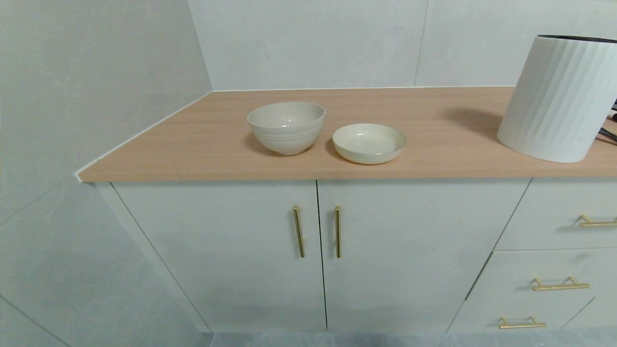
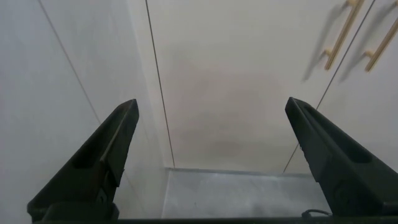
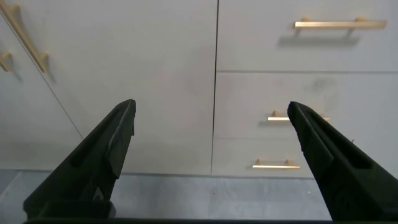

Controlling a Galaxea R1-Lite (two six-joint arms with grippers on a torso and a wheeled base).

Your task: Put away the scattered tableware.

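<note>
A deep cream bowl [image 1: 286, 126] with ribbed sides stands on the wooden countertop [image 1: 434, 144], left of centre. Just to its right sits a shallow cream dish [image 1: 369, 142], close to the front edge. Both stand upright and hold nothing. My left gripper [image 2: 211, 109] is open, low down in front of the white cabinet door [image 2: 236, 81]. My right gripper [image 3: 211, 109] is open as well, facing the cabinet front and drawers [image 3: 305, 93] below the counter. Nothing is between either pair of fingers.
A tall white ribbed container [image 1: 559, 96] stands on the counter at the right. Below are two cabinet doors with gold handles [image 1: 318, 231] and a stack of drawers [image 1: 554, 250] at the right. A tiled wall closes the left side.
</note>
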